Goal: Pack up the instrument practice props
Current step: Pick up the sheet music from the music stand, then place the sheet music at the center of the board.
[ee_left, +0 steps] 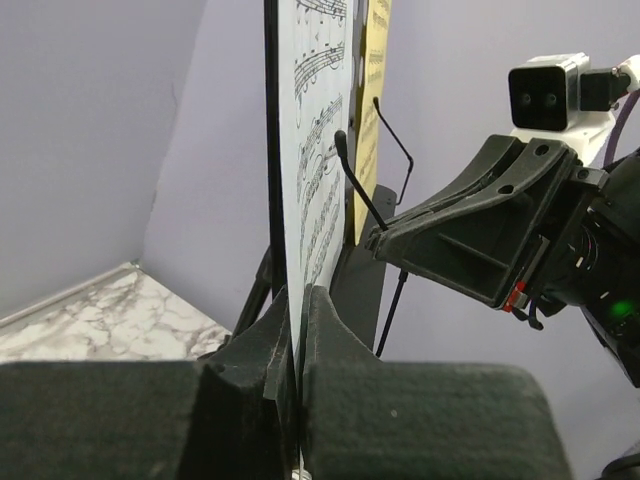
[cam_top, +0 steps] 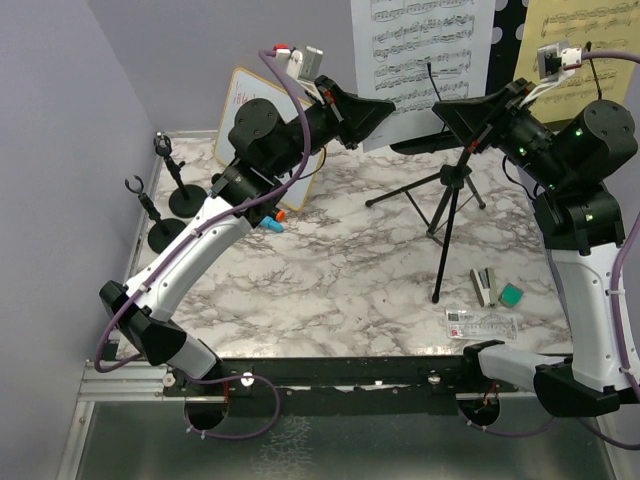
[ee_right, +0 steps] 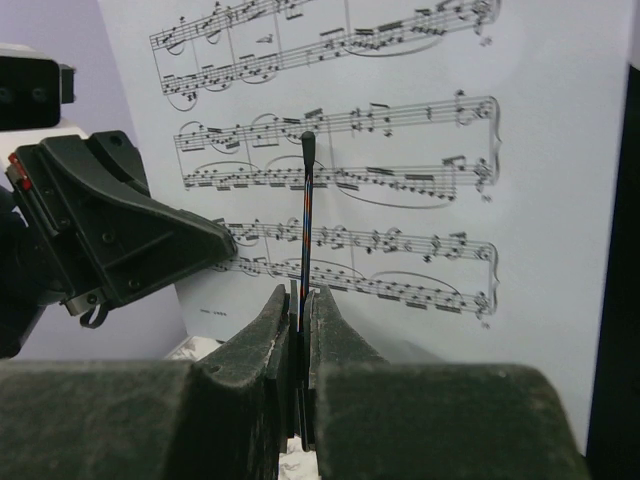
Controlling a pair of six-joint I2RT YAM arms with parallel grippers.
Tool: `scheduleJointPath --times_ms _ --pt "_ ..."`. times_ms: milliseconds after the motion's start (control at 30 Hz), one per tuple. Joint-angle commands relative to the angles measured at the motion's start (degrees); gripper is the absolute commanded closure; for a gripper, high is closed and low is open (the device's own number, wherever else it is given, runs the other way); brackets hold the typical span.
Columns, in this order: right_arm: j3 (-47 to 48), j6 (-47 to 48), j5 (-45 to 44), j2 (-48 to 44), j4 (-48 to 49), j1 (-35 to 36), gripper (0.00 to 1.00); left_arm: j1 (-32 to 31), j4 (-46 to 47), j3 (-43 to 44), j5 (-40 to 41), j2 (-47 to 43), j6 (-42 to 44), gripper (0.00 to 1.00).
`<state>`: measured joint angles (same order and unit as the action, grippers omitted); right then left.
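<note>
Currently the left gripper [ee_left: 297,300] is pinching the lower left edge of the white sheet [cam_top: 420,50], with both jaws pressed together on the paper. Whether the edge of the music stand [cam_top: 445,200] is also sitting between those jaws cannot be told from the left wrist view.

The right gripper [ee_right: 301,295] is clamping the wire page holder [ee_right: 305,220], a thin rod that is rising straight up from between its jaws and crossing the printed face of the sheet.

The white sheet is standing upright on the stand's desk at the back of the table [cam_top: 330,280], with its long axis running vertically. It is extending up and to the right from the left gripper. The yellow sheet [cam_top: 590,25] is standing just beside it on the right. The white sheet is looking flat and uncreased, with black staves printed across it.

Judgement on the coming move:
- The left arm is already gripping the paper, so it is the arm placed to draw it out.
- The wire is held in the right gripper's jaws, out in front of the sheet and off the paper.
- The wire is already clear of the sheet face, so the sheet can slide sideways or lift.
- A hard pull is risking a crease or tear at the pinched corner.
</note>
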<state>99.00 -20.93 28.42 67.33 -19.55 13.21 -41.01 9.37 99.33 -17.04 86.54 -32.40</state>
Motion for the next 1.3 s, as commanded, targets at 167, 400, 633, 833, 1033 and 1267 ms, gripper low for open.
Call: scheduleJointPath --times_ms 167,400,633,833,1033,1267 --pt "-1.0 0.7 -2.8 -1.7 1.1 0.1 0.99 -0.1 -5.4 -5.0 8.9 -7.4 6.6 1.0" --pt "-1.1 1.2 -4.4 -1.5 0.7 0.1 0.99 0.2 -9.2 -11.7 19.1 -15.7 11.2 1.0" --pt "-1.2 1.1 -5.1 -0.7 0.9 0.1 0.99 0.3 -14.2 -15.5 26.5 -22.7 15.0 1.0" --pt "-1.1 1.1 -5.2 0.3 0.6 0.1 0.99 0.3 -17.0 -18.7 31.8 -27.4 16.9 1.0" --pt "-0.1 2.1 -3.9 1.5 -0.3 0.1 0.99 0.2 -19.2 -23.3 36.3 -31.1 17.2 1.0" --pt "1.0 3.0 -3.0 3.0 -1.3 0.1 0.88 0.3 -20.9 -28.3 41.1 -32.7 16.8 1.0"
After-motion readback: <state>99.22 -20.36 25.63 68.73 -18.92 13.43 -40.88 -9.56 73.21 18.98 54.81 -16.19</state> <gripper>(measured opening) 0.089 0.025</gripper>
